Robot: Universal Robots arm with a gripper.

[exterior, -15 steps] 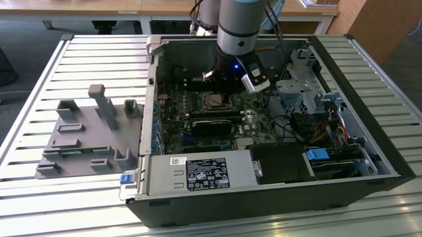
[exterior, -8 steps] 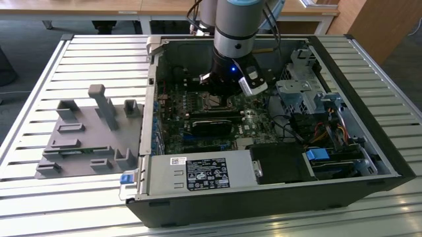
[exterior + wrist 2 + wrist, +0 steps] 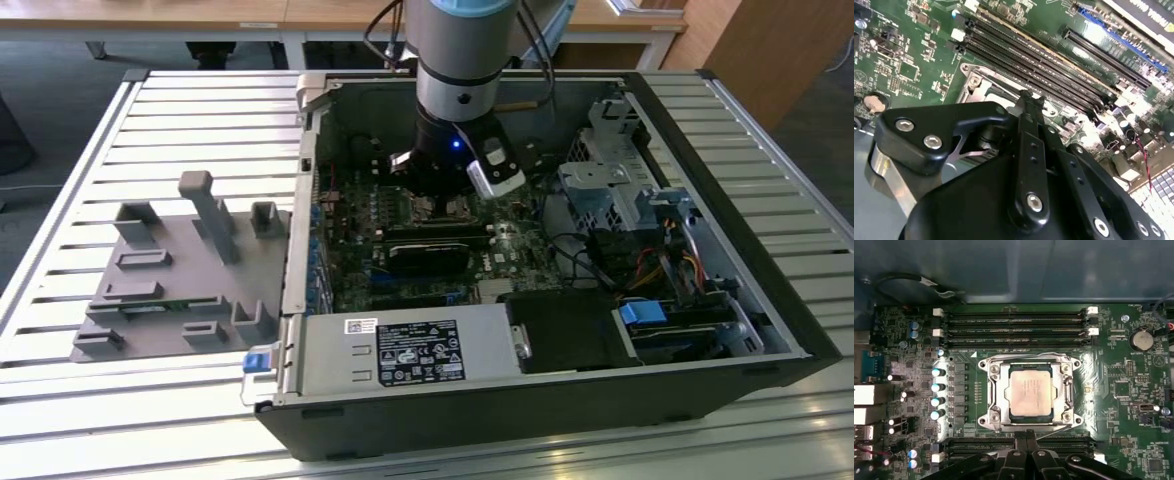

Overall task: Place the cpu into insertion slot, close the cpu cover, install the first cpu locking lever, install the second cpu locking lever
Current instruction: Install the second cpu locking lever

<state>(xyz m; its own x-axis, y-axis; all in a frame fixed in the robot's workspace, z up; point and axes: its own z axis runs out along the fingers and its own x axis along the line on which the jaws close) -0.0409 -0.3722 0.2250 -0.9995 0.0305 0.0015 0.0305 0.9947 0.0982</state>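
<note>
1. inside the open case [image 3: 747,300], the arm [image 3: 461,70] reaches straight down over the green board [image 3: 414,265], its gripper [image 3: 443,205] low above the socket area.
2. the first wrist view looks square down on the slot [image 3: 1029,395]: the cpu [image 3: 1029,394] lies flat in it, and the cover [image 3: 995,392] frames the chip with its window.
3. the same view shows thin wire levers along the socket's edges; whether they are latched i cannot tell.
4. the gripper [image 3: 1026,440] sits just beside the socket's edge, its two black fingertips [image 3: 1020,437] pressed together with nothing between them.
5. the second wrist view looks along the fingers instead: the gripper [image 3: 1026,97] tip ends at the silvery socket frame [image 3: 974,80], and its dark body hides the chip.
6. long black memory slots [image 3: 1014,322] run on either side of the socket in the first wrist view; a coin battery [image 3: 1142,339] sits off to one corner.
7. the exterior view adds the labelled power box [image 3: 407,352] at the near wall and drive bays [image 3: 627,190] on the exterior view's right.
8. a grey fixture [image 3: 180,270] lies on the slatted table [image 3: 134,400], well apart on the exterior view's left.
</note>
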